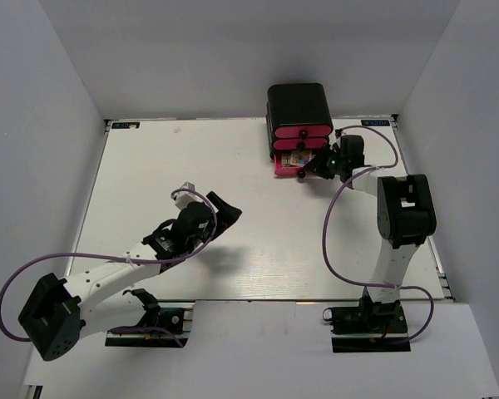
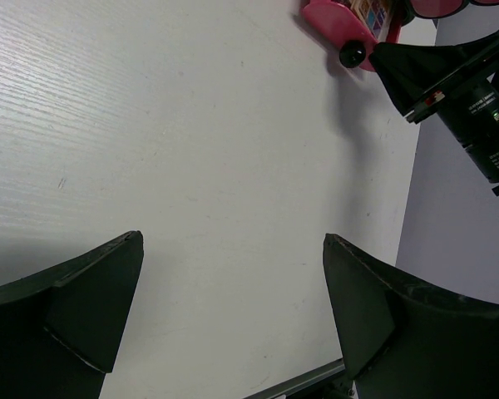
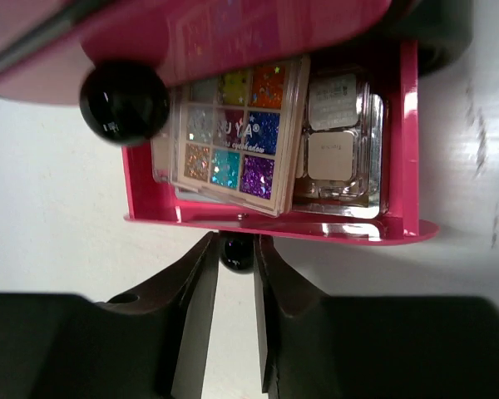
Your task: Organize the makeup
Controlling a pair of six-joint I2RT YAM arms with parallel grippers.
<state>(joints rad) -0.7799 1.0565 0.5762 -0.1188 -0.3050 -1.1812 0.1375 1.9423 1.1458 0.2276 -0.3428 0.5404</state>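
**White bench [image 1: 233,166], lowest drawer open**

Grey walls enclosed the bench on three sides. At its far edge, right of centre, stood the black box [image 1: 298,104] with pink drawers. The lowest drawer [image 3: 403,150] stuck out toward the arms. Inside it lay the small square multicolour palette [image 3: 233,137], with the clear pinkish palette [image 3: 341,141] just beside it. The right tool [image 3: 235,246] was pinched nearly closed on that drawer's black knob [image 3: 237,253]. The left tool [image 2: 233,241] hovered over bare bench well apart from the box, fingers spread wide and holding nothing.
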